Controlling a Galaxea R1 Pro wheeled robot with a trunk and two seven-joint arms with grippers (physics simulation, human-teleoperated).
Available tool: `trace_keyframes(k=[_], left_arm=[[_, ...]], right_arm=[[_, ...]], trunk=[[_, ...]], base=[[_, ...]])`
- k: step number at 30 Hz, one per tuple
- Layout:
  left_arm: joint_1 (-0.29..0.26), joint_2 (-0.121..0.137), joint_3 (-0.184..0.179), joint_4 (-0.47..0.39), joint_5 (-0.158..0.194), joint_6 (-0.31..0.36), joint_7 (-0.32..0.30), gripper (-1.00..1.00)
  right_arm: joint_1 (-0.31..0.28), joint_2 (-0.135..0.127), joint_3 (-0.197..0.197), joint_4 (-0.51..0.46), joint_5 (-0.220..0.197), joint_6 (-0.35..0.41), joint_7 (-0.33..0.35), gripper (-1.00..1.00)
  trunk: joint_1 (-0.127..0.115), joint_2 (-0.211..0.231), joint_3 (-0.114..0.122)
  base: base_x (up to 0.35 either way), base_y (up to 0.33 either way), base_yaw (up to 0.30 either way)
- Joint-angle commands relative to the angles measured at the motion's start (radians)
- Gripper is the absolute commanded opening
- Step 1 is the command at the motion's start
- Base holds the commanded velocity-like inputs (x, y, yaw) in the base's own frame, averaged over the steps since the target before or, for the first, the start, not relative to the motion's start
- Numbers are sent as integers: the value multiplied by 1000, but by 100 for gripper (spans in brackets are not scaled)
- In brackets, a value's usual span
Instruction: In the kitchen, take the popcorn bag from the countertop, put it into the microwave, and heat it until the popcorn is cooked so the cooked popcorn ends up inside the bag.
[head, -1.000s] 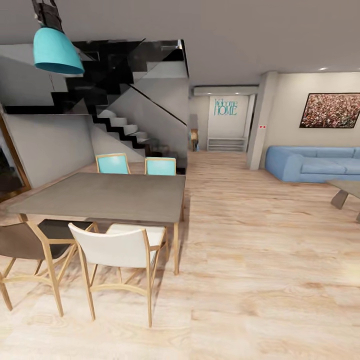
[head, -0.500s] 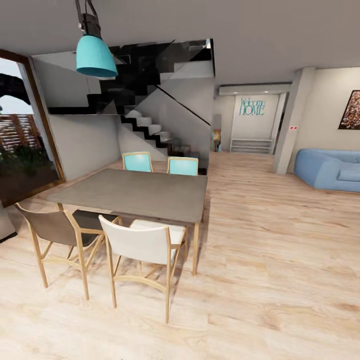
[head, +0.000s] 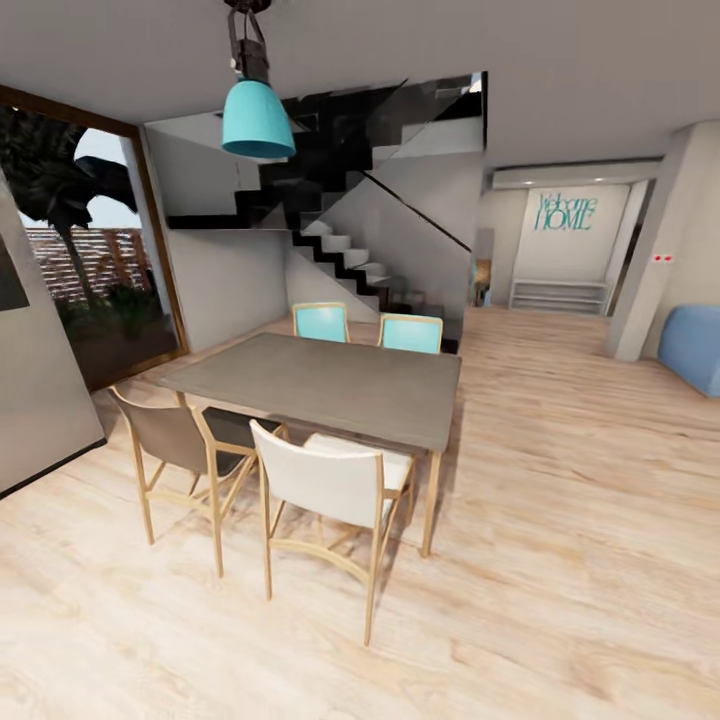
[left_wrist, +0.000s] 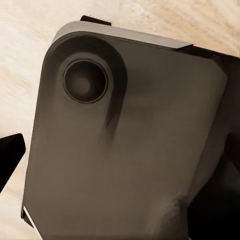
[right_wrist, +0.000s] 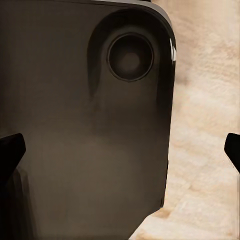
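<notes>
Head view: a grey rectangular dining table (head: 330, 385) on pale wooden legs stands on the light wood plank floor (head: 560, 560). A white-backed wooden chair (head: 335, 500) and a brown-backed wooden chair (head: 180, 450) sit at its near side, two turquoise-backed chairs (head: 365, 328) at the far side. A turquoise pendant lamp (head: 257, 118) hangs above. Behind rise a black-and-white staircase (head: 350, 255) and a wall with turquoise "Welcome HOME" lettering (head: 566, 212). The corner of a blue sofa (head: 695, 348) shows at the right edge. The popcorn bag, microwave and countertop are out of sight here.

Left wrist view: a dark rounded robot body panel (left_wrist: 120, 145) with a round recess lies over pale floor; black finger tips (left_wrist: 10, 155) show at the edge, so I cannot tell how the left hand stands.

Right wrist view: a similar dark panel (right_wrist: 80, 125); black tips (right_wrist: 232, 147) sit at both side edges, well apart, so the right hand is spread.
</notes>
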Motion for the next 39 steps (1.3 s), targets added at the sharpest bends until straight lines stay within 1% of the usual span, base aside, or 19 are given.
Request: trace_keyframes(k=[1,39], left_arm=[[0,0,2,0,4,-2,1,100],[0,0,1,0,4,-2,1,100]], right_arm=[[0,0,0,0,1,-3,-1,100],[0,-1,2,0,4,-3,-1,100]], trunk=[[0,0,-1],[0,0,-1]], base=[[0,0,299],[0,0,300]])
